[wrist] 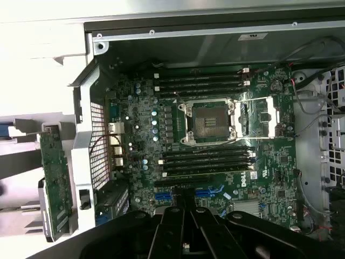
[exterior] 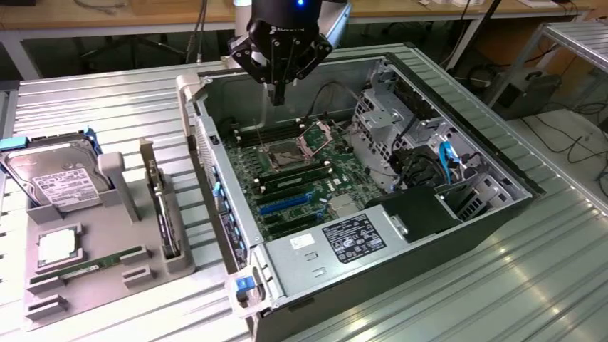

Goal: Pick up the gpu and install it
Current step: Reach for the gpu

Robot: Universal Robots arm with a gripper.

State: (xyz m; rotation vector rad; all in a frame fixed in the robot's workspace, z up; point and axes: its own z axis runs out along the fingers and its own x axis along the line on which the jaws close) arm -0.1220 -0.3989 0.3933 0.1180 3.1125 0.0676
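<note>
Well off to the exterior view's left of the fingers, a grey holder tray [exterior: 105,296] carries 4 parts. There is a silver hard drive [exterior: 53,182], a square processor chip [exterior: 57,246] and a green memory stick [exterior: 85,268]. On the tray side nearest the fingers is the gpu [exterior: 164,210], standing edge-on in its slot as a thin dark strip. Nothing touches it. As I judge it, neither of the 2 steps is done: the card is not picked up and not installed.

Further right lies the open computer case [exterior: 446,92] with the motherboard [exterior: 318,174] exposed. The gripper [exterior: 278,100] hangs over the far end of the board, its 2 fingers [exterior: 276,89] pressed together with nothing between them. Below the fingers is the open processor socket [exterior: 285,153]. Beyond it, nearer the camera, are the blue expansion slots [exterior: 285,205], and no card stands in them. In the wrist view the gripper [wrist: 186,208] hovers over the board, while the gpu [wrist: 55,183] stays outside the case wall, well apart from it.

Everything rests on a ribbed, silvery metal tabletop [exterior: 494,285]. Behind the fingers runs a wooden workbench [exterior: 114,14]. To their right, past the case, are a black box [exterior: 527,92] and loose cables [exterior: 579,142] on the floor.
</note>
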